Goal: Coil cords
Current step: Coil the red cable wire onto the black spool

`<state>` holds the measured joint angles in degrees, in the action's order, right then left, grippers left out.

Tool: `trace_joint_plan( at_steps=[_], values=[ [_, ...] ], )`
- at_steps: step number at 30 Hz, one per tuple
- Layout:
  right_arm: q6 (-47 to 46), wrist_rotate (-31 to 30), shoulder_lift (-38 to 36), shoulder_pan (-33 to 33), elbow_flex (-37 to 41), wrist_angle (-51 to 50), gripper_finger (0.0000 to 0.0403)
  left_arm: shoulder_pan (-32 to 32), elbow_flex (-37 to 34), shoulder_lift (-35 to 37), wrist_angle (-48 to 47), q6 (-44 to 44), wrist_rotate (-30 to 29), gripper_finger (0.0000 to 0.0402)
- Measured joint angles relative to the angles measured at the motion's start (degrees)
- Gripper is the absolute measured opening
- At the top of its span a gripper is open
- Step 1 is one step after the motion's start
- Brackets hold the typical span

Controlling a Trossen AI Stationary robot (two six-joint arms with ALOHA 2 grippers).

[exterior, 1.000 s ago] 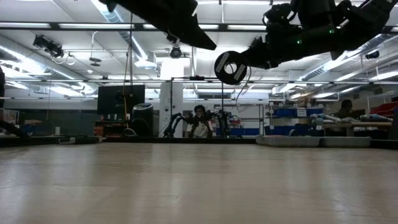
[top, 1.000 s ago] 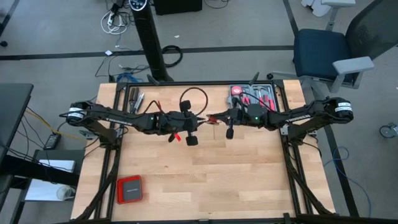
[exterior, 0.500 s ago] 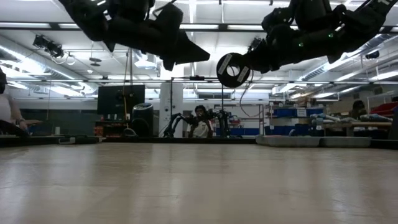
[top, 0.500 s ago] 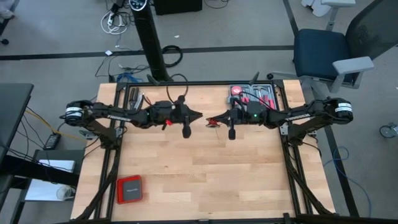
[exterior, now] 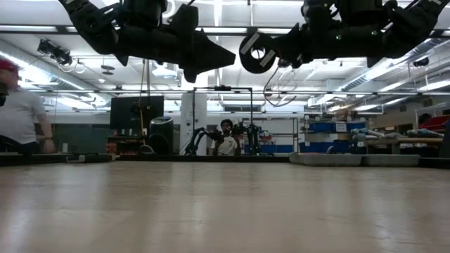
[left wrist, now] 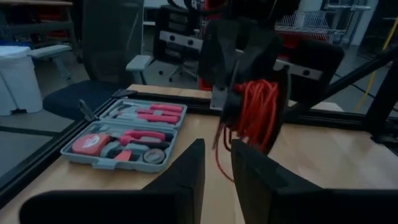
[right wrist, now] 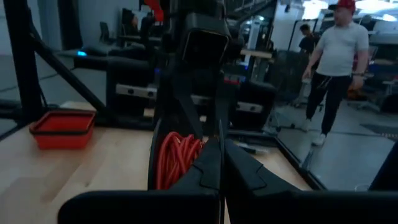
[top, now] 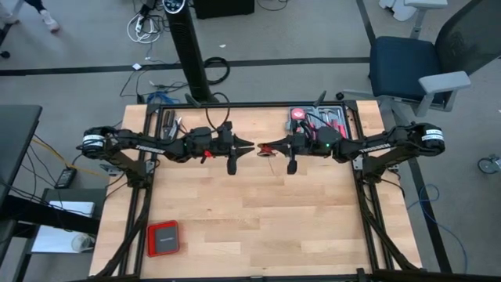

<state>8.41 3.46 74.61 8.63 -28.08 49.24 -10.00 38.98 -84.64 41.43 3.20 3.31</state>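
Observation:
The thin red cord is wound into a small bundle on a spool that hangs high above the table's middle; it also shows in the high view and the right wrist view. My right gripper is shut on it. My left gripper faces it, level, from the table's left, with its fingers a little apart. A loose strand hangs from the bundle just ahead of that gap; I cannot tell whether it touches the left fingers. My right gripper holds the red bundle's spool by the rim of one side disc, pinched between its shut fingers. The fingers come level from the table's right. The bundle hangs beside and below them, clear of the table, with a slack strand trailing down.
A grey tool tray lies open at the table's far right; it also shows in the left wrist view. A flat red box sits near the front left corner. A person walks in the room beyond the table.
My left gripper has gone toward the table's far edge and turned at the wrist; it now points level at the bundle. My right gripper has risen a little with the bundle.

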Motion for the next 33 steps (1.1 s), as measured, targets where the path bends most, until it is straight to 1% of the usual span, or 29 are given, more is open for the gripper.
trace_joint_plan(
  at_steps=[5, 9, 17, 23, 33],
  values=[
    [-0.73, -0.76, 0.0, -0.29, -0.01, 2.11, 0.0002, 0.03, 0.0, 0.0, 2.16, -0.05, 2.28, 0.0083],
    [-1.29, -0.83, 0.0, -0.29, 0.0, 2.94, 0.0002, 0.19, 0.53, 0.0, 3.1, -0.13, 2.47, 0.0083],
    [-1.38, -0.83, 0.02, -0.77, -0.02, 5.32, 0.0002, 1.1, 2.7, 0.0, 4.0, -4.27, 2.15, 0.0083],
    [-1.38, -1.38, 0.02, -1.59, -0.02, 5.79, 0.0002, 1.16, 3.53, -0.01, 3.83, -4.46, 0.92, 0.0083],
    [-1.32, -1.76, 0.02, -2.11, -0.02, 6.24, 0.0002, 1.59, 3.56, -0.02, 4.1, -4.58, 0.55, 0.0083]
  ],
)
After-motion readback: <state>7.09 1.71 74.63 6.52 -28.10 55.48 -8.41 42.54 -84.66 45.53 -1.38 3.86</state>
